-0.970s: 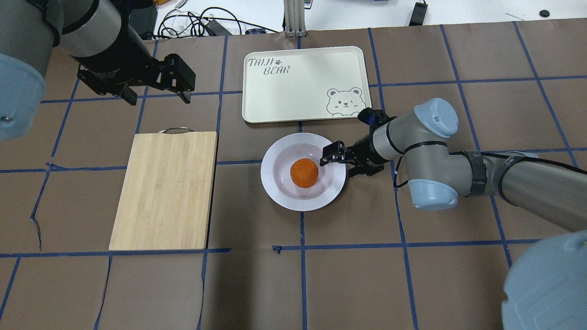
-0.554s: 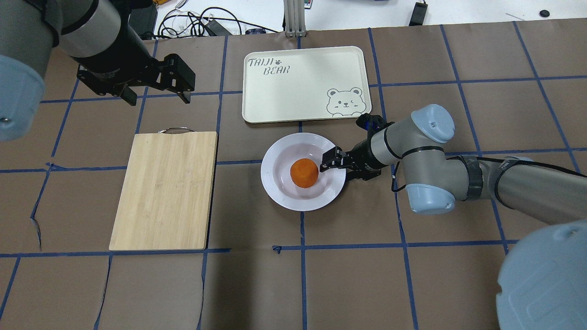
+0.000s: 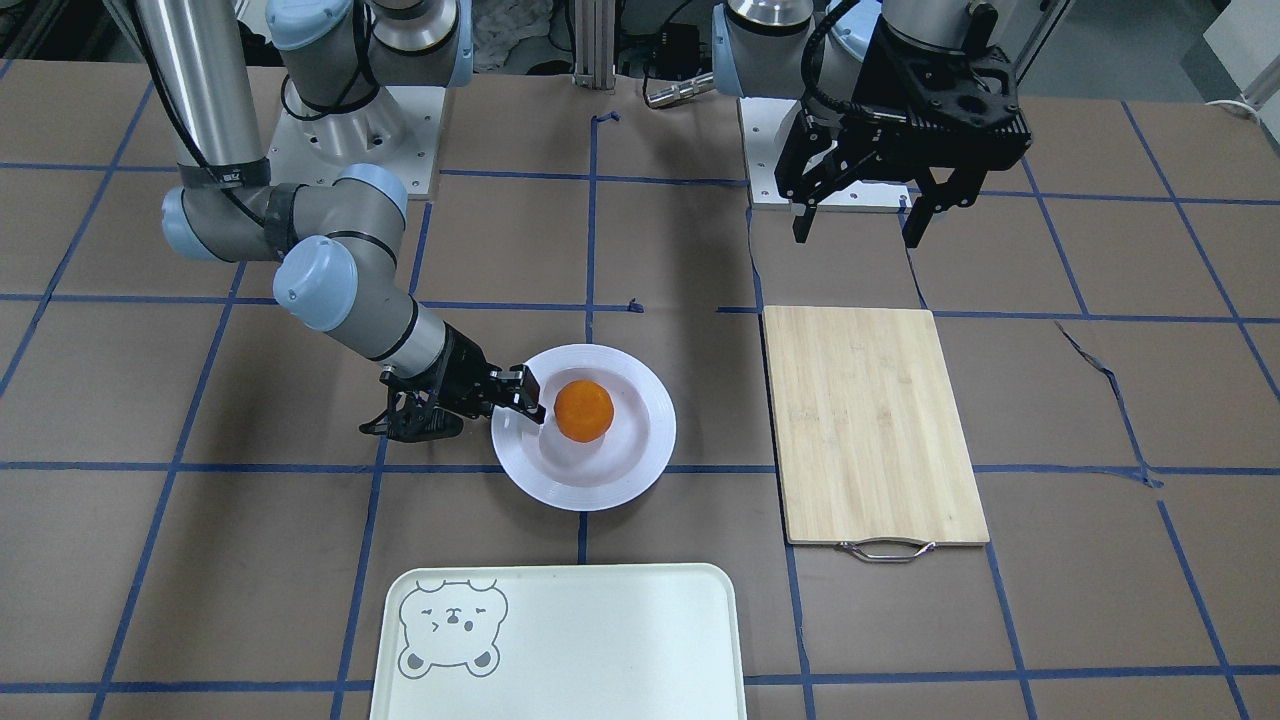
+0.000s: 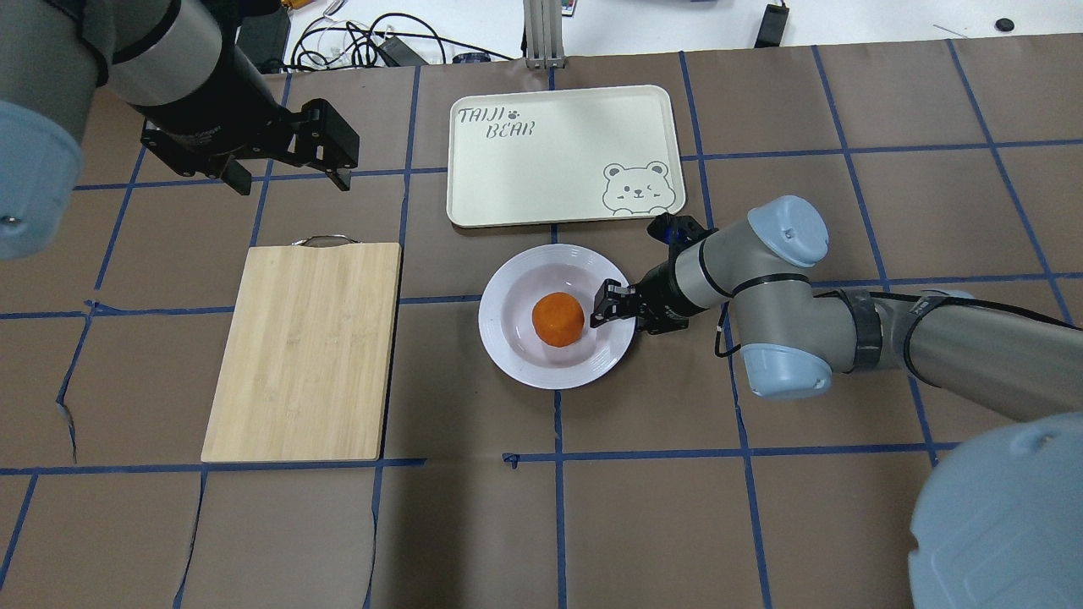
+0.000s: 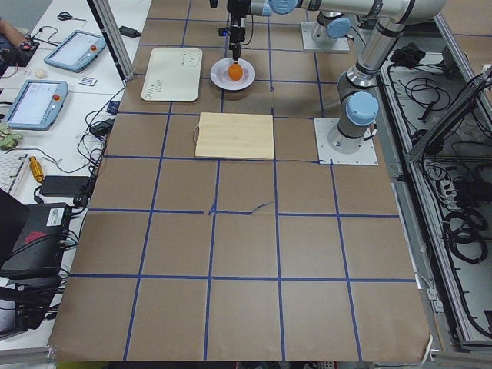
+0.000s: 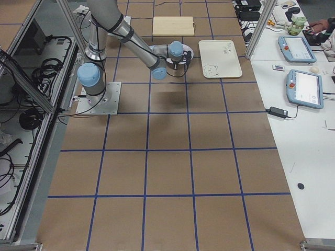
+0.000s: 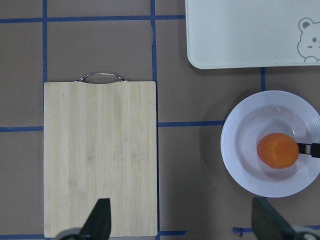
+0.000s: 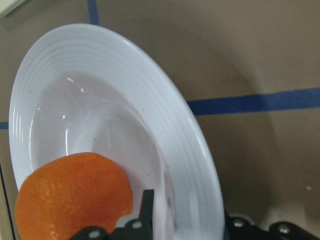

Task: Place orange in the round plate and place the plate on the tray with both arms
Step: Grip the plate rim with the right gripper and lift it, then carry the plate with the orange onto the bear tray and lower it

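Observation:
The orange [image 4: 557, 319] lies in the sunken centre of the round plate [image 4: 516, 347] on the table, just in front of the tray [image 4: 558, 161]. My right gripper [image 4: 611, 309] comes in low from the right and is closing on the plate's right rim. The right wrist view has one finger inside the plate [image 8: 125, 85] beside the orange [image 8: 70, 195] and the other outside the rim. My left gripper [image 4: 292, 182] hangs open and holds nothing, high above the table behind the cutting board. The tray [image 3: 600, 640] has nothing on it.
A bamboo cutting board [image 4: 305, 351] with a metal handle lies left of the plate. Cables [image 4: 372, 42] and a metal post sit beyond the table's far edge. Brown paper with blue tape lines covers the table.
My right gripper has moved in and lower onto the plate's right rim, its fingers narrowing around it. The plate has shifted slightly left. The left arm has not moved.

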### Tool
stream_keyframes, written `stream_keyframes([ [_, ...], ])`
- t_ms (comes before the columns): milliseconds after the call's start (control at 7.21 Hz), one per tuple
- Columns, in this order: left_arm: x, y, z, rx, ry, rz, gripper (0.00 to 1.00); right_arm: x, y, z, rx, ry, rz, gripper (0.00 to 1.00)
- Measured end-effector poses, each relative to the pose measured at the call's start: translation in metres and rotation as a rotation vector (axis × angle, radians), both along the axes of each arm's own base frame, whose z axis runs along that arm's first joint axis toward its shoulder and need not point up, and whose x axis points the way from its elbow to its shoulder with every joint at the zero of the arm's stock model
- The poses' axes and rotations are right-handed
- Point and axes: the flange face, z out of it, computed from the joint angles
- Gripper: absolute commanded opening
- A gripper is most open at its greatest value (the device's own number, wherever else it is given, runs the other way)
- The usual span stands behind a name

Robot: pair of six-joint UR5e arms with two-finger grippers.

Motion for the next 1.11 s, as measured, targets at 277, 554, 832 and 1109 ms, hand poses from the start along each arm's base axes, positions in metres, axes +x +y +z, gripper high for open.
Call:
stream_keyframes([
  [277,0.001,0.0,0.0,0.0,0.0,0.001,1.0,0.0,0.0,0.002,0.0,0.003,-0.005,0.0],
  [554,0.003,-0.001,0.0,0.0,-0.001,0.003,1.0,0.0,-0.002,0.006,0.003,-0.002,-0.025,0.0],
  [832,0.003,-0.001,0.0,0.0,-0.001,0.003,1.0,-0.001,-0.016,0.027,-0.015,-0.008,-0.076,0.0],
  [1109,0.003,-0.001,0.0,0.0,-0.001,0.004,1.0,-0.004,-0.047,0.058,-0.048,-0.019,-0.142,0.0],
])
